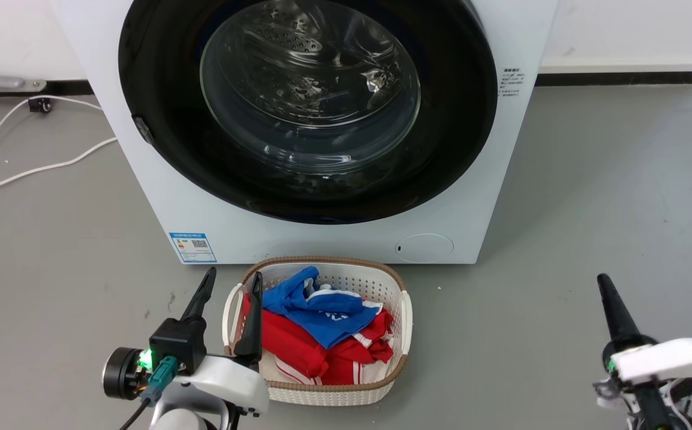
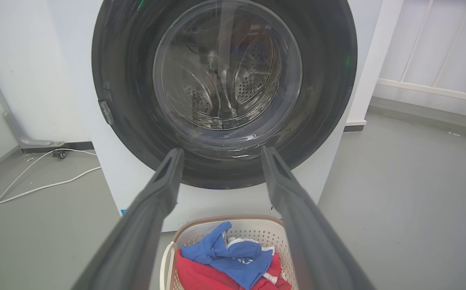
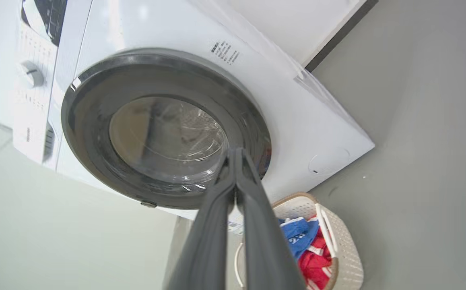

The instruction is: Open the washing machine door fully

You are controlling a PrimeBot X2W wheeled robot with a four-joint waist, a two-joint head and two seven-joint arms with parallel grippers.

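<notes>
The washing machine (image 1: pixel 161 179) stands on the grey floor (image 1: pixel 591 197) against a pale wall, directly in front of the robot. The washing machine door (image 1: pixel 310 101) lies flat against the white front and looks closed. Its black ring covers nearly the whole width of the machine, and the perforated steel drum is visible through the clear glass centre. A small grey piece (image 1: pixel 143 129) sits on the left rim of the door in the head view. A blue label sticker (image 1: pixel 192 246) is at the lower left corner of the front, and a round white flap (image 1: pixel 423 247) is at the lower right. Just before the machine stands a white basket (image 1: pixel 334 394) with a brown woven rim, and inside it a blue garment (image 1: pixel 316 307) lies on top of red ones (image 1: pixel 304 355). The left gripper (image 1: pixel 232 276) is at the lower left with its two dark fingers spread apart and nothing between them. In the head view one finger overlaps the left edge of the basket, and I cannot tell whether it touches. In the left wrist view the fingers point toward the lower part of the door, apart from it. The right gripper (image 1: pixel 604 279) is at the lower right over the bare floor, well apart from the machine. In the right wrist view its fingers are pressed together and hold nothing. A white cable (image 1: pixel 23 170) lies on the floor at the left of the machine.
</notes>
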